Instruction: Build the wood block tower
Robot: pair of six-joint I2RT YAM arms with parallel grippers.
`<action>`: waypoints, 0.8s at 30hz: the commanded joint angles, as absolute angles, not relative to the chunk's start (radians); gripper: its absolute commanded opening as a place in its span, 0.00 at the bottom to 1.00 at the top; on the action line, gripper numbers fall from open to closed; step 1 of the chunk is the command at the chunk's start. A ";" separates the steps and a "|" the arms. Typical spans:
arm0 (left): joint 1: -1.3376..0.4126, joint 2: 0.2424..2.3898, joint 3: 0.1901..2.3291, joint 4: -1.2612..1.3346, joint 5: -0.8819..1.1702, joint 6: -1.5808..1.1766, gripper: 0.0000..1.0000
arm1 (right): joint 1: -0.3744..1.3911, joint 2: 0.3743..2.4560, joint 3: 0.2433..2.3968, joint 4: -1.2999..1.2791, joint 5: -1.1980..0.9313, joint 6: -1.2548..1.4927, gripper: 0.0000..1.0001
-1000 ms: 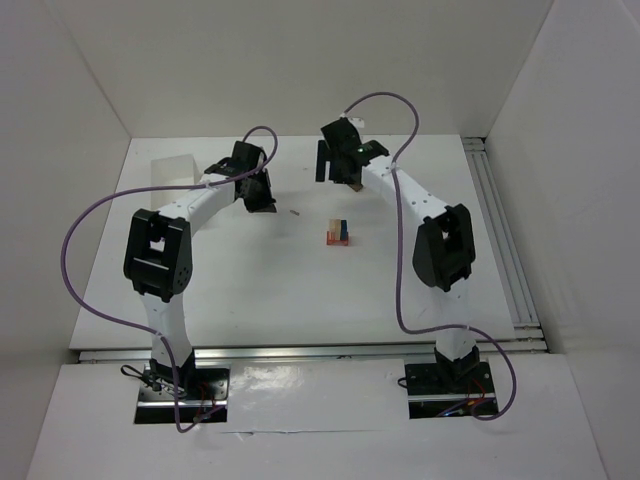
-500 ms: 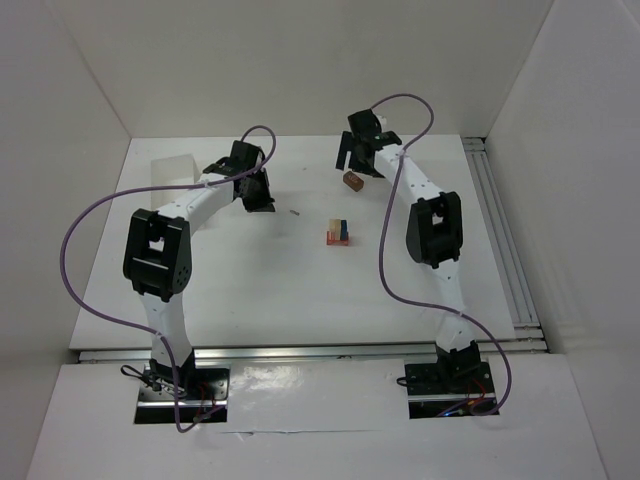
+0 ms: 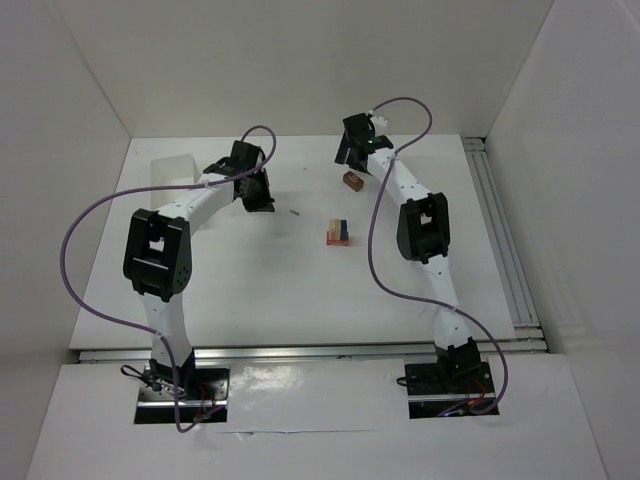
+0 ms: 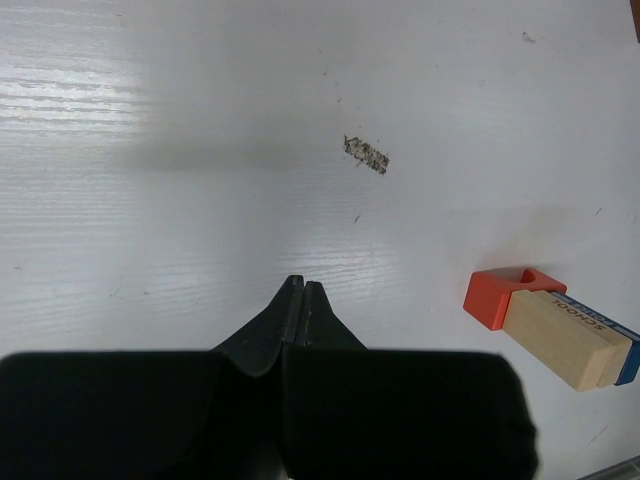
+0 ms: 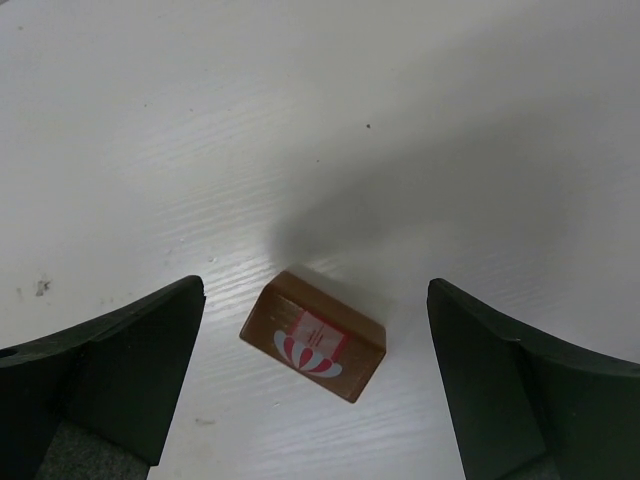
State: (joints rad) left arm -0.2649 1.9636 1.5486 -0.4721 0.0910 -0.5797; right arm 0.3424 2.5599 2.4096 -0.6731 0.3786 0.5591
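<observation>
Brown block has been dropped on the counter, about 12 o'clock of the tower. The right tool is spread open over it and the left tool is closed, empty. A regrasp is likely needed.

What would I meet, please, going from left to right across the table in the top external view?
translucent tub → left gripper → small dark speck → wood block stack → metal rail. The brown block and right gripper overlap that stack sideways, so I omit them.

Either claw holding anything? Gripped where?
Nothing held. The right claw is open, the brown block lying on the table between its fingers, touching neither. The left claw is shut, empty.
</observation>
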 commanded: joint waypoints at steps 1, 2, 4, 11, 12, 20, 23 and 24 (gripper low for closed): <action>-0.261 1.960 1.575 -0.472 0.086 -0.571 0.00 | 0.345 2.589 2.470 -0.620 0.437 0.529 0.99; -0.261 1.960 1.575 -0.472 0.086 -0.571 0.00 | 0.345 2.589 2.470 -0.620 0.449 0.529 0.99; -0.261 1.960 1.575 -0.472 0.086 -0.571 0.00 | 0.345 2.589 2.453 -0.629 0.449 0.519 0.99; -0.261 1.970 1.566 -0.472 0.095 -0.571 0.00 | 0.367 2.537 2.369 -0.652 0.482 0.497 0.99; -0.261 1.970 1.566 -0.472 0.095 -0.571 0.00 | 0.367 2.527 2.358 -0.652 0.503 0.497 0.99; -0.261 1.951 1.557 -0.472 0.095 -0.571 0.00 | 0.376 2.494 2.312 -0.689 0.477 0.497 0.99; -0.261 1.951 1.557 -0.472 0.095 -0.571 0.00 | 0.376 2.461 2.252 -0.677 0.468 0.497 0.93; -0.261 1.951 1.557 -0.472 0.095 -0.571 0.00 | 0.376 2.461 2.240 -0.667 0.468 0.497 0.90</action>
State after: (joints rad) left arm -0.2649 1.9636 1.5486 -0.4717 0.0902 -0.5793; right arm 0.3691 2.5599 2.2749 -0.6739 0.4583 0.4973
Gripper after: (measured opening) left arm 0.028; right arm 0.917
